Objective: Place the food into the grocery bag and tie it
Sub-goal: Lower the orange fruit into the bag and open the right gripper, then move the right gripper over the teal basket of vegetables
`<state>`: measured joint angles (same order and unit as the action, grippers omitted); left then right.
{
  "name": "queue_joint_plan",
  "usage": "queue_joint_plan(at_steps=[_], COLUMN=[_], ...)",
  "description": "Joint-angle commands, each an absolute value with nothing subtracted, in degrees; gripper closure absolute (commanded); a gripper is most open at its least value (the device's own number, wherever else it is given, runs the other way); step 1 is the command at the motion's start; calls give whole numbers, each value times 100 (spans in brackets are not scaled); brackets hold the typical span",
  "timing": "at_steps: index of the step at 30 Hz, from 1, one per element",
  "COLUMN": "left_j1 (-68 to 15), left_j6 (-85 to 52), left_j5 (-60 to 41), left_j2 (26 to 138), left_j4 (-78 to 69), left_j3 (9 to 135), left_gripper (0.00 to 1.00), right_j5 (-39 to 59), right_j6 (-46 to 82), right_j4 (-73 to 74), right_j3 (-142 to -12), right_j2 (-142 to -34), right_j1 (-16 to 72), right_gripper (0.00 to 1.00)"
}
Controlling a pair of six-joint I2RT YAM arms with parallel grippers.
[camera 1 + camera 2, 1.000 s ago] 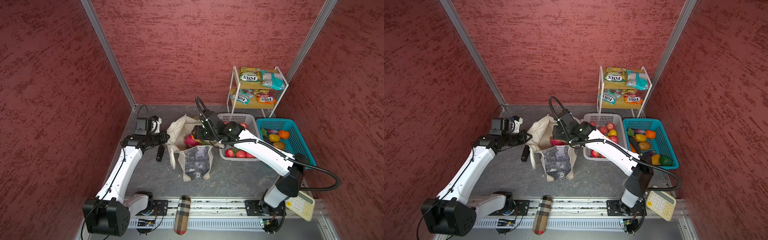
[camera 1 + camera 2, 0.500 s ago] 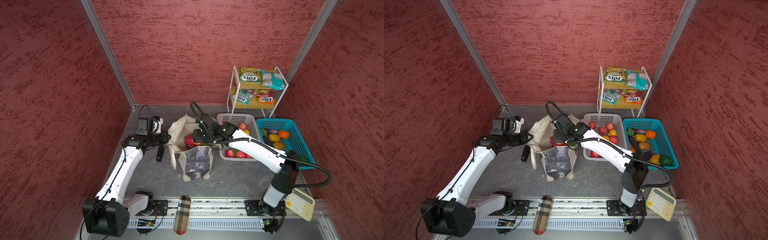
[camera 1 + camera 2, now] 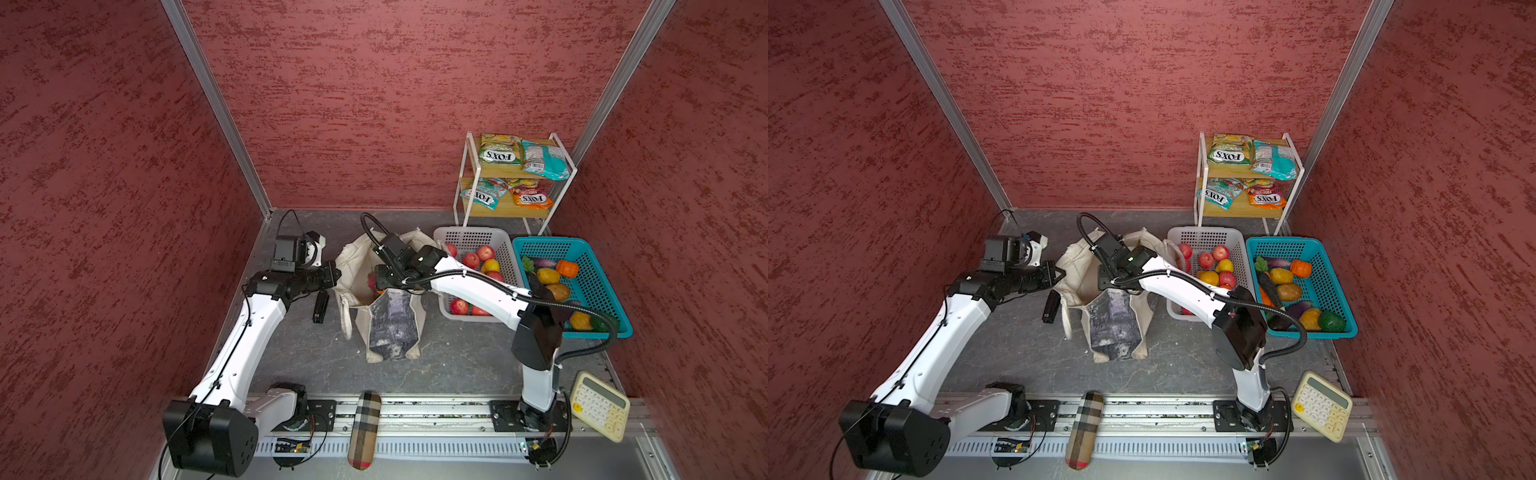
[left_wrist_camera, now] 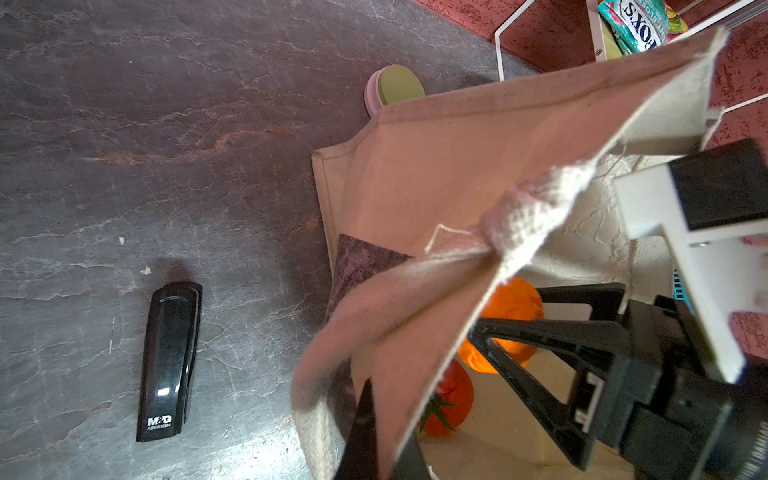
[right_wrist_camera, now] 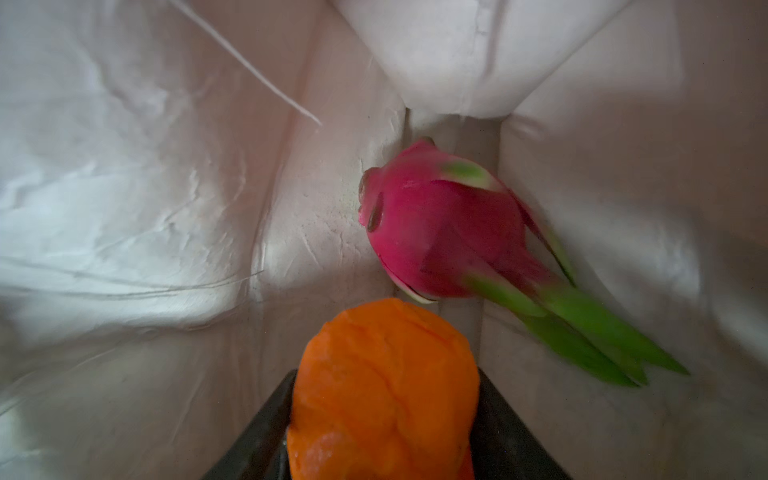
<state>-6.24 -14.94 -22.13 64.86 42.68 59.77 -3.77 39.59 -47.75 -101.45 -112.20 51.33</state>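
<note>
- Left of centre in both top views, the left pincer (image 3: 336, 274) is being seen fully closed on the left rim of the grocery bag (image 3: 392, 328). A fold of cream hem is being pinched there, so the mouth is being held open.
- Just below that pincer, a black stapler (image 3: 320, 306) is lying on the bench (image 3: 457, 357), apart from the bag.
- At the centre of the frame the bag is standing on the bench.
  - It is soft, floppy canvas and is being judged likely to slump once its rim is released.
  - The hem and the long straps are being judged the best places to take hold for tying.
- Just right of centre, the right pincer (image 3: 381, 281) is being reached down into the bag's mouth. In the right wrist view its jaws are being seen closed at a middling spread on an orange fruit (image 5: 382, 395), gripped across its middle.
- Beyond that fruit, a pink dragon fruit (image 5: 444, 232) is lying against the bag's inner wall. A red tomato (image 4: 451, 399) is being shown inside the bag by the left wrist view.
- The toy food is being judged light, stiff and rounded, so apt to roll.
- Right of the bag, more food is being held in the white basket (image 3: 469, 243) and the blue basket (image 3: 598, 274).
- At upper right, FOX'S packets (image 3: 498, 153) are lying on the shelf (image 3: 503, 210). They are being judged glossy and slippery, best taken by a sealed edge.
</note>
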Motion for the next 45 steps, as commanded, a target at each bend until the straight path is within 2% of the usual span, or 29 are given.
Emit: queue_joint_plan(at_steps=[1,8,10,12,13,22,29,38,45], left_j1=[-651,-623,-629,-658,-651,-649,-646,-657,-654], left_j6=[-1486,-1512,-1512,-1512,-1512,-1477,-1481,-1512,-1521], left_j5=[-2241,-2364,-2359,-2330,-2316,-2190,-2154,-2050,-1959], left_j2=[6391,6464,6415,6357,6346,6293,6337,6354,6370], left_j4=[4140,4126,4123,4112,4122,4157,4166,4153,4157], left_j3=[5924,5946,5918,5900,5906,5915,5924,5911,5915], left_gripper=[100,100,100,100,100,100,100,100,100], right_j5=[-519,-675,-727,-777,-790,-1450,-2440,-3976,-4195], right_j6=[3889,3763,3718,3687,3685,3448,3251,3153,3914], right_j4=[-4922,-4998,-5025,-5075,-5095,-5830,-6079,-6348,-6505], right_j3=[-10239,-10232,-10244,-10283,-10308,-11325,-11804,-11154,-9874], right_j2=[-11367,-11424,-11411,-11404,-11398,-11202,-10355,-9203,-8355], right_j1=[5233,5296,5300,5300,5300,5351,5405,5284,4560], right_gripper=[38,32,27,16,2,1,1,1,1])
